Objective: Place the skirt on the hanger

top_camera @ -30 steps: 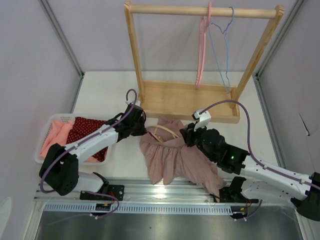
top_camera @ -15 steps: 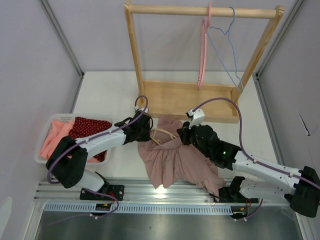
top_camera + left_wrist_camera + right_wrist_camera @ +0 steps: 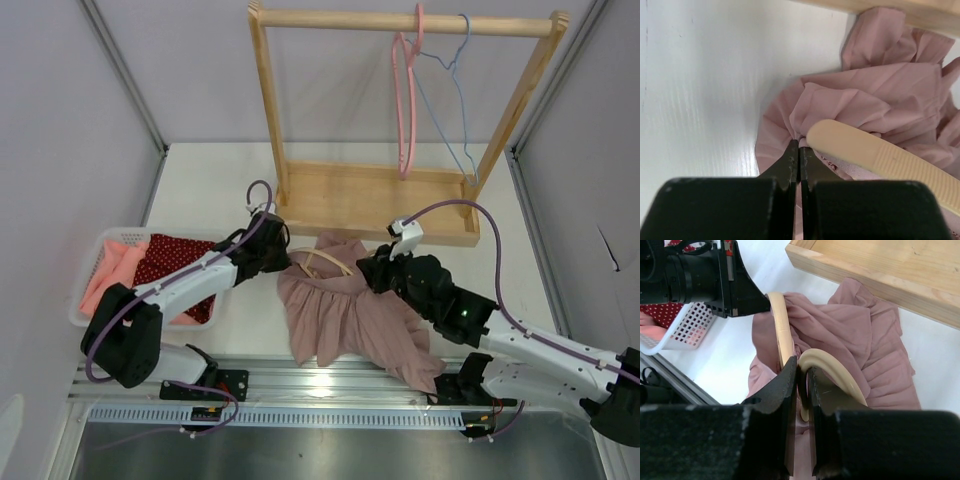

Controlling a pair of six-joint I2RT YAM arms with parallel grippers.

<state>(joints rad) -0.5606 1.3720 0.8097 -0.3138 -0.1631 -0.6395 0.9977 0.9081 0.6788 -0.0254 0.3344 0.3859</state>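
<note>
Black jaws of your left gripper (image 3: 799, 146) pinch the dusty-pink skirt (image 3: 345, 315); your right gripper (image 3: 802, 372) clamps the cream curved hanger (image 3: 781, 325) lying on it, on the white table (image 3: 210, 190). Leftward, the white mesh basket (image 3: 690, 325) holds a red dotted cloth (image 3: 170, 260) and a salmon cloth (image 3: 110, 268).

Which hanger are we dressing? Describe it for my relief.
Find the wooden rack at the back. Before its base lies the mauve skirt, with the hanger in its folds. It is thick and cream, unlike the thin pink hanger and blue hanger on the rail.
</note>
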